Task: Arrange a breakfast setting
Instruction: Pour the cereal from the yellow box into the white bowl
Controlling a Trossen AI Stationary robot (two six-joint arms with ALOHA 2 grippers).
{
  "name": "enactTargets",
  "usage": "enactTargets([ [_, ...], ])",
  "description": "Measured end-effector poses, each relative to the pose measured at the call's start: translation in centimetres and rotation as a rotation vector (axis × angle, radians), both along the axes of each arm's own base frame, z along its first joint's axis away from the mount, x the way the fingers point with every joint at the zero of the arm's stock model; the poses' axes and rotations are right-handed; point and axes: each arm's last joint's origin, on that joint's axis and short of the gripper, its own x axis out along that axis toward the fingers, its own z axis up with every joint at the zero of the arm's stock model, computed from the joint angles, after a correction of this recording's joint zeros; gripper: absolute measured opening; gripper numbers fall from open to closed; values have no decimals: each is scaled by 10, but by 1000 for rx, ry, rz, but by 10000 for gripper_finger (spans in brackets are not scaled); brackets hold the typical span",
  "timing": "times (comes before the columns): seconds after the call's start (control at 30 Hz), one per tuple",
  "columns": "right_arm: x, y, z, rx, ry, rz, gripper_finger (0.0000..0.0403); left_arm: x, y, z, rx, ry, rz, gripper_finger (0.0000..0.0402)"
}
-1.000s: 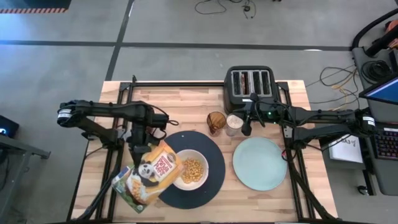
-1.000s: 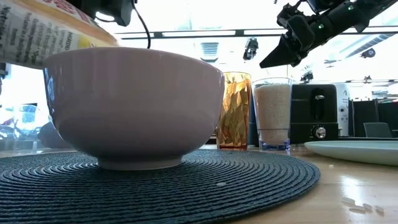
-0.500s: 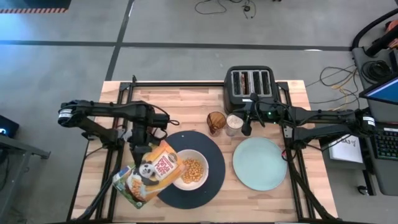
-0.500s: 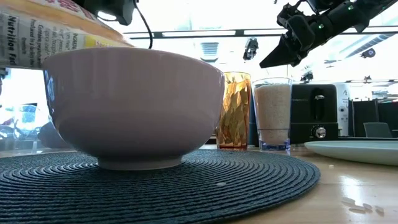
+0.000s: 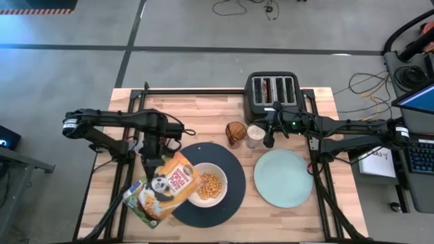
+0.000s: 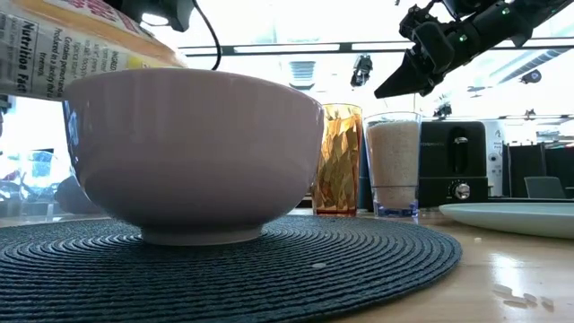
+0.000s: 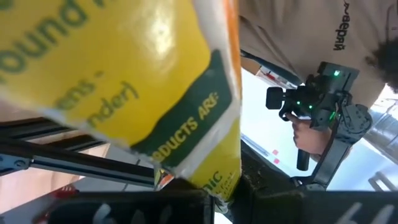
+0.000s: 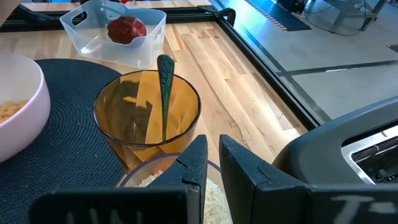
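Left gripper [image 5: 150, 157] clamped on the cereal box [image 5: 163, 188], which is tilted with its long axis running diagonally, open end over the near rim of the white bowl [image 5: 208, 184] on the black placemat [image 5: 230, 163]; cereal already in bowl. Bowl lies just beyond the box mouth. Right gripper [image 5: 268, 141] closed, empty, above the glasses, farther off.

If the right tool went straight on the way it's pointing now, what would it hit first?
Most likely the amber glass holding a spoon, just beyond the clear glass of white grains directly beneath the right tool, whose fingers are nearly shut. Depth is hard to judge, so expect contact early.
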Motion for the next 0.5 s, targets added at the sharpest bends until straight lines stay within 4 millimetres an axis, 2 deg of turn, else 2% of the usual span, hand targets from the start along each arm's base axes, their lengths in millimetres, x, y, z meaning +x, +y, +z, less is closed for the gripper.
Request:
enactTargets([
  [0.2,0,0,0,-1,0,0,34,4,1,15,74,-77,-16,0],
  [0.4,0,0,0,10,-4,-15,34,5,1,20,19,-104,-12,0],
  [0.5,0,0,0,4,-2,-12,34,5,1,15,7,-82,-6,0],
])
